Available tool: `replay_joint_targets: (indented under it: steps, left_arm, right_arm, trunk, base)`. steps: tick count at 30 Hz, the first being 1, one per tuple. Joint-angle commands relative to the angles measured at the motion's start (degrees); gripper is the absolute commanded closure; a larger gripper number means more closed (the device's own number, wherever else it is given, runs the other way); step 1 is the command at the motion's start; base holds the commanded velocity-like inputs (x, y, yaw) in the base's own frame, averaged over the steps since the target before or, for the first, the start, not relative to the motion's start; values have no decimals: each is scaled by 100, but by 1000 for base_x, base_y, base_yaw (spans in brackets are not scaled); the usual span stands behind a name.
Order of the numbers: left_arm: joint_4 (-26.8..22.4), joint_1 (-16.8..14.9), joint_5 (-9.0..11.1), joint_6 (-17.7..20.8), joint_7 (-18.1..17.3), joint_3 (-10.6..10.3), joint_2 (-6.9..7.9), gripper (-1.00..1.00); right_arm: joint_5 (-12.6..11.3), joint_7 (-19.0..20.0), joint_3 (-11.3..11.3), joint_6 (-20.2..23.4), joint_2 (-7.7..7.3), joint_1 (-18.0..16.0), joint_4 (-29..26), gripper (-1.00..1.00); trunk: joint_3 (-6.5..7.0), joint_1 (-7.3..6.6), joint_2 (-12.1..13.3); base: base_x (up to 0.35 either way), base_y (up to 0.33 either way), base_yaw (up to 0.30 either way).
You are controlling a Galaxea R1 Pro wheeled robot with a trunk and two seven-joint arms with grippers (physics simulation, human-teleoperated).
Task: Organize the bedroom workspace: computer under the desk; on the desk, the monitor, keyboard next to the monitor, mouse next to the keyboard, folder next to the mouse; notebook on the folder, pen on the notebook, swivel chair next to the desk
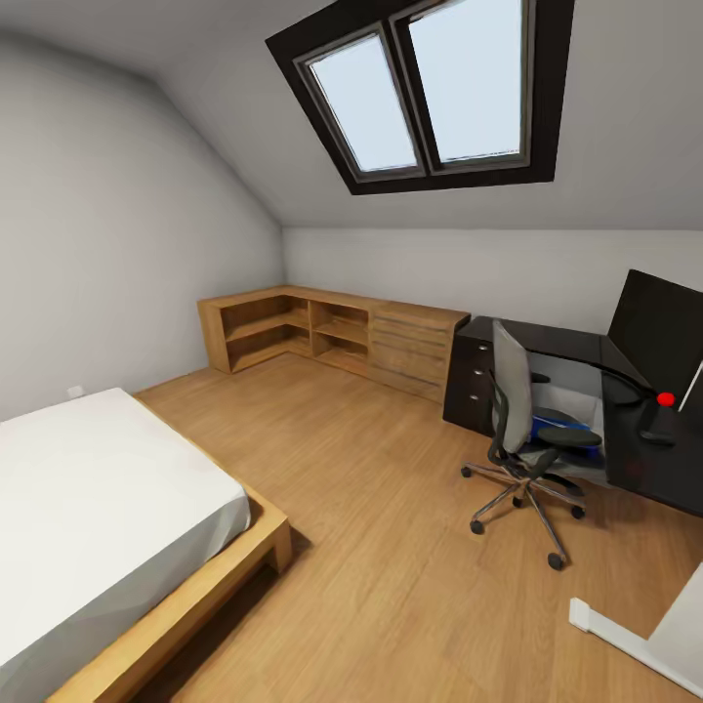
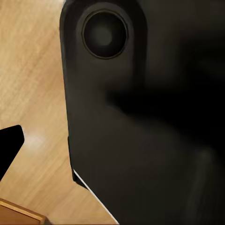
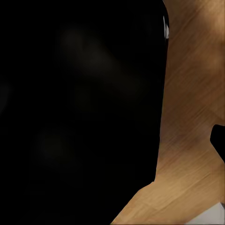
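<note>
The bed [image 1: 107, 508], with its white mattress and wooden frame, is lying nearest the head camera, at the lower left of the bedroom. Across the light wood floor [image 1: 381, 508], the swivel chair [image 1: 522, 430] is standing in front of the black desk [image 1: 586, 361], its back turned to the room. The blue folder [image 1: 558, 422] is resting on the chair's seat. The monitor [image 1: 659, 327] is standing on the desk, a red dot showing at its lower corner. Low wooden shelving [image 1: 322, 337] is running along the far wall under the skylight [image 1: 430, 88]. Both wrist views are showing dark robot casing over floor, so whether either claw is apart or together cannot be told, nor how the folder lies relative to them. No writing is legible.
</note>
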Motion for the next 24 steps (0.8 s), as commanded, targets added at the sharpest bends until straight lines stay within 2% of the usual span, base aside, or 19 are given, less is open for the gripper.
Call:
replay_joint_targets:
  steps: [1, 5, 9, 24]
  left_arm:
    - [0, -1, 0, 0, 0, 0, 0, -100]
    - [-114, -27, 0, -53, -3, 12, -130, -100]
    - [-137, -27, 0, -53, -8, 21, -254, -100]
    - [-147, -27, -9, -53, -13, 9, -265, -100]
  right_arm:
    - [0, 0, 0, 0, 0, -1, 0, -100]
    - [-30, -26, 10, -31, 130, -80, 37, -100]
    - [-43, -26, 12, -11, 182, -85, 45, -100]
    - [-25, -26, 45, -163, 183, -96, 42, -100]
  trunk:
    - [-3, 0, -1]
    - [33, -43, 79]
    - [105, -131, 239]
    - [374, -461, 841]
  base:
    - [0, 0, 0]
    - [0, 0, 0]
    - [0, 0, 0]
    - [0, 0, 0]
